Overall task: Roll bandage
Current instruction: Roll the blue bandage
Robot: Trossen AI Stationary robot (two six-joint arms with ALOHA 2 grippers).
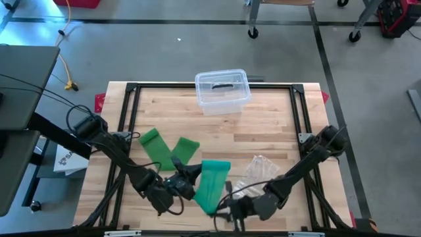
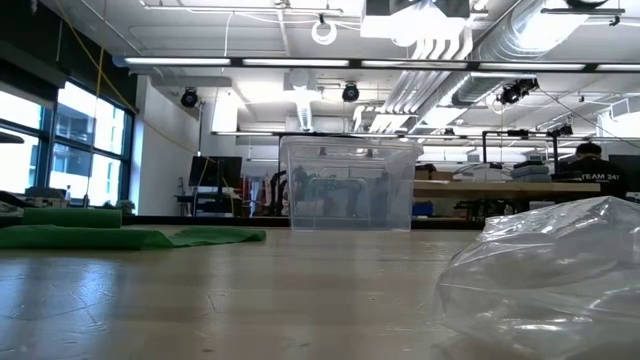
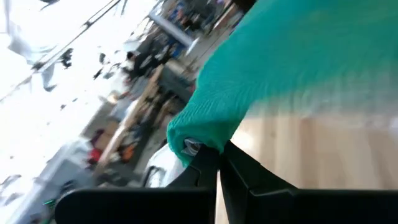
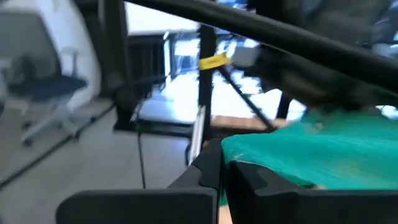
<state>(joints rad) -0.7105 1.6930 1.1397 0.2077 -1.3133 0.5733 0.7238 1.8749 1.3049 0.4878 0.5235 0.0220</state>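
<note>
behind the green bandage [image 1: 212,184]: clear bin [image 1: 223,91]; to the right of it: crumpled plastic bag [image 1: 258,170].

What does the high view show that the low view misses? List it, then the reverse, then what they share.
Only the high view: both arms, the left gripper and right gripper shut on the teal bandage.
Only the low view: the room behind, its ceiling lights and a person at far right.
Both: the clear box, the plastic bag, the green bandage, the table.
</note>
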